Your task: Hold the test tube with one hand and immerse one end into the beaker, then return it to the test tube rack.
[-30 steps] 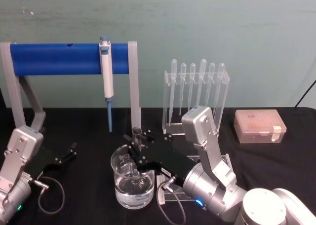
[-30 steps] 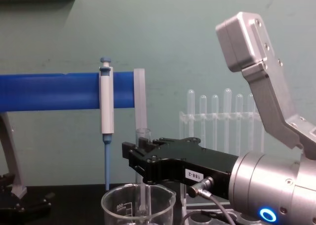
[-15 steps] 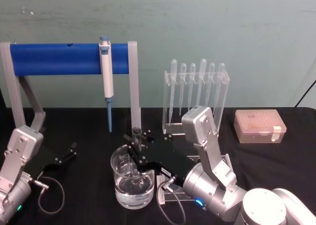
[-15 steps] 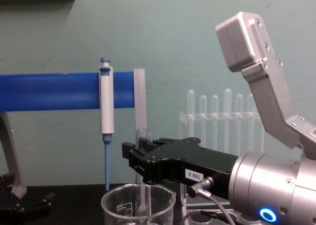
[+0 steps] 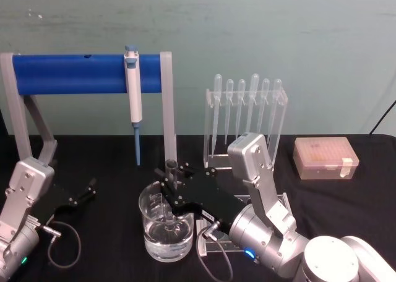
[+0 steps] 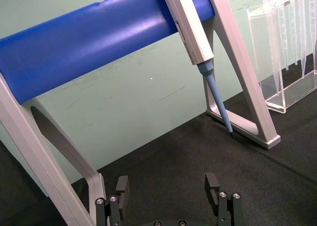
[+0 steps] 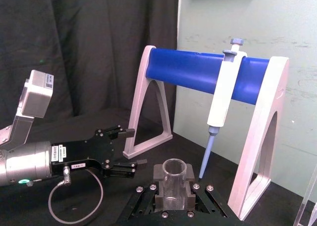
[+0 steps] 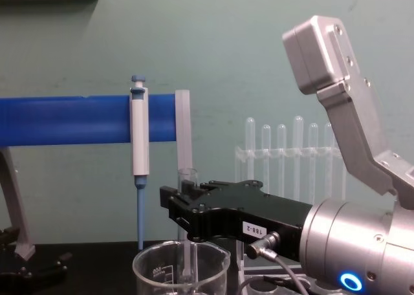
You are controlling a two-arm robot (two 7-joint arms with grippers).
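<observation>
The test tube [image 5: 171, 169] stands upright with my right gripper [image 5: 174, 187] shut on its upper part, over the beaker [image 5: 150, 205]. Its lower end reaches down inside the beaker, which holds clear liquid. From the chest, the tube's [image 8: 187, 176] open rim rises above the black right gripper [image 8: 185, 211], and its shaft runs down behind the beaker's wall [image 8: 150, 270]. The right wrist view looks onto the tube's rim [image 7: 173, 168] between the fingers [image 7: 159, 172]. My left gripper [image 5: 86, 192] rests open near the table's left side, also visible from its wrist [image 6: 167, 186].
A blue bar stand [image 5: 74, 73] with a hanging blue-and-white pipettor [image 5: 133, 90] stands behind the beaker. A clear rack of plastic pipettes [image 5: 246, 112] is at the back centre, and a tip box [image 5: 325, 158] at the right. A clear tube rack [image 5: 279, 201] sits beneath my right arm.
</observation>
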